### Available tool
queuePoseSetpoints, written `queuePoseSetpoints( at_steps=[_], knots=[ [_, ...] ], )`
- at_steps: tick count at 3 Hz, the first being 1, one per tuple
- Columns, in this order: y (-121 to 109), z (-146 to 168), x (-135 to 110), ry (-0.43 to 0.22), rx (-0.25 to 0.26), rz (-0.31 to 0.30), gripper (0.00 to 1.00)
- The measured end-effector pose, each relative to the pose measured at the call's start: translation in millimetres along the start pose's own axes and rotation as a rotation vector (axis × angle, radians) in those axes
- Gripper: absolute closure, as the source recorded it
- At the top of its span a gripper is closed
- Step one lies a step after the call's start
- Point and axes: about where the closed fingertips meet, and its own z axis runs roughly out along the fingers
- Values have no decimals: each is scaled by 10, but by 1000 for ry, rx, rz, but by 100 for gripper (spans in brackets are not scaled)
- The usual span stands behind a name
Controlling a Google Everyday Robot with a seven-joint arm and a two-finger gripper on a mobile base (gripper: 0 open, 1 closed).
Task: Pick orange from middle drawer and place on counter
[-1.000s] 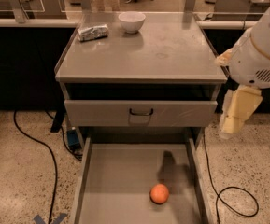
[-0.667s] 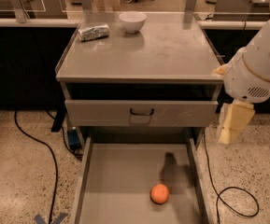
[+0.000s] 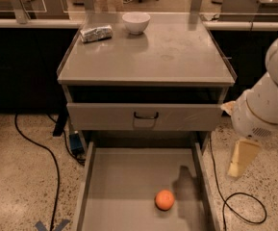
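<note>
The orange point(image 3: 164, 199) lies on the floor of the open middle drawer point(image 3: 124, 186), right of centre and near the front. The counter point(image 3: 148, 49) is the grey metal top of the cabinet. My gripper point(image 3: 242, 158) hangs below the white arm at the right, outside the drawer's right wall, above the speckled floor. It is above and to the right of the orange and holds nothing that I can see. Its shadow falls on the drawer floor just right of the orange.
A white bowl point(image 3: 136, 22) and a crumpled silver foil packet point(image 3: 96, 32) sit at the back of the counter. A shut drawer front with a black handle point(image 3: 145, 115) is above the open drawer. Black cables point(image 3: 239, 211) lie on the floor on both sides.
The arm and gripper have moved down and a little toward the drawer. The orange has not moved.
</note>
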Motion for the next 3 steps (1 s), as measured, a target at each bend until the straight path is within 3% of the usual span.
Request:
queuePoseSetpoints(
  at_steps=[1,2,3],
  knots=[
    [145,269,222,-55,-20,79,0],
    [291,523,317,-174,-53,166,0],
    [598,951,91,-263,-141,180,0]
  ],
)
